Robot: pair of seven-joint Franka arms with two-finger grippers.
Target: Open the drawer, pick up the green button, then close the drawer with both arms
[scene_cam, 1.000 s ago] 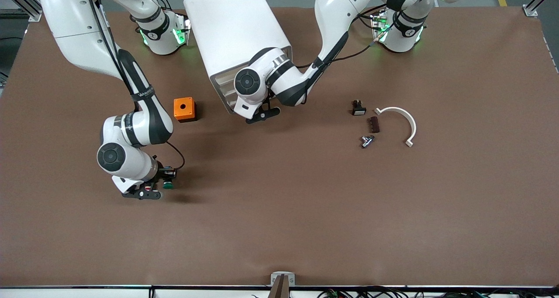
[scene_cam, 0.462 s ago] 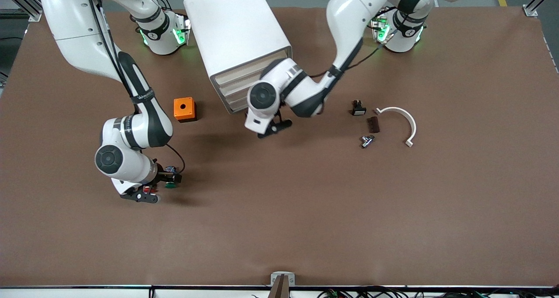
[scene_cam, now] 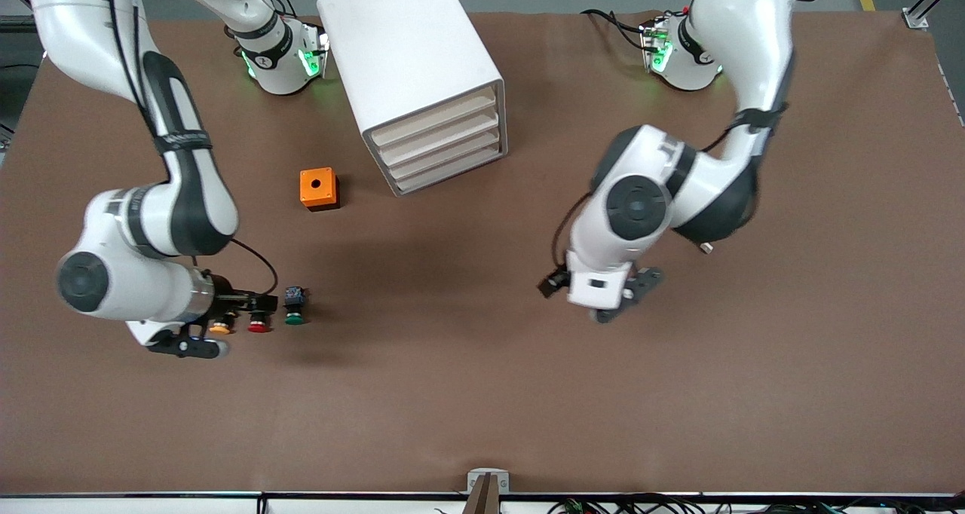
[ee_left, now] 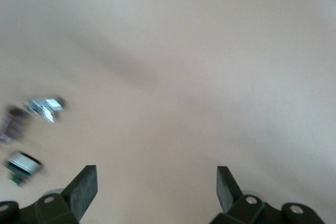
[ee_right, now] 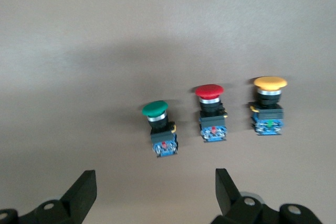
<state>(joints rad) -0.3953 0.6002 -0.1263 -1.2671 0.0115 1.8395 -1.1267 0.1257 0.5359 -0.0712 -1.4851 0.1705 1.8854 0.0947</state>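
Brown table (scene_cam: 482, 393): cabinet (scene_cam: 411, 69), buttons, orange box (scene_cam: 318, 188)

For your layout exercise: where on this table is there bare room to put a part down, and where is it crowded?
Bare: the mat nearer the camera than both grippers, and between the green button and left gripper. Crowded: the row of three buttons by the right gripper.

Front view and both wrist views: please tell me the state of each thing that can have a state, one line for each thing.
drawer: shut, flush with the other three in the cabinet.
green button: lying on the table, not held, first in a row with the red button and the yellow button.
right gripper: open, empty, over the table beside the buttons.
left gripper: open, empty, over bare table.
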